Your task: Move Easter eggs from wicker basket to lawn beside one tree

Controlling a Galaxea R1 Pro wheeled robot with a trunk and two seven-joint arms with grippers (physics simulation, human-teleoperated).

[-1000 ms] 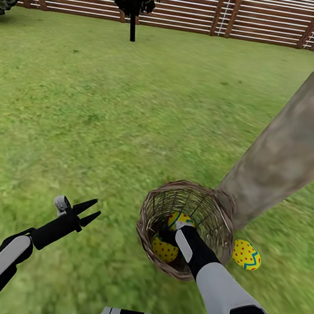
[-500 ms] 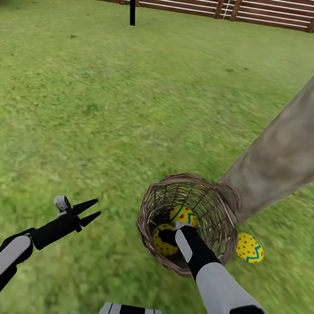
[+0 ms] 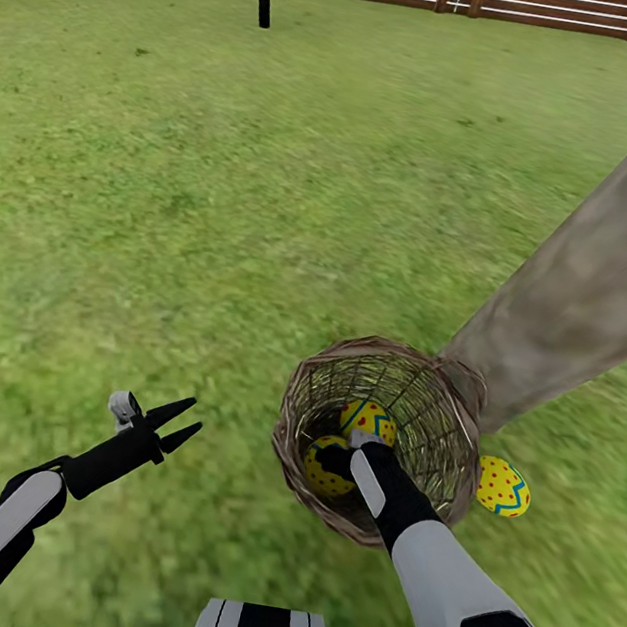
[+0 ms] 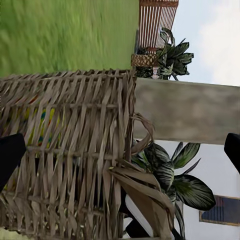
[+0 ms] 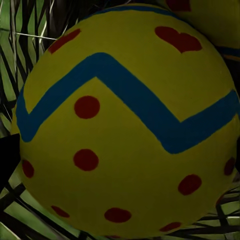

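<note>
Wicker basket (image 3: pixel 375 435) against tree (image 3: pixel 591 287), right jaws inside at egg (image 3: pixel 328 466), grip unclear, left jaws open over lawn (image 3: pixel 217 217)

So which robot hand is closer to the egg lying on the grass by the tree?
The right. Its hand is down inside the wicker basket, just across the basket wall from that egg. The left hand hovers over bare lawn on the basket's far side.
</note>
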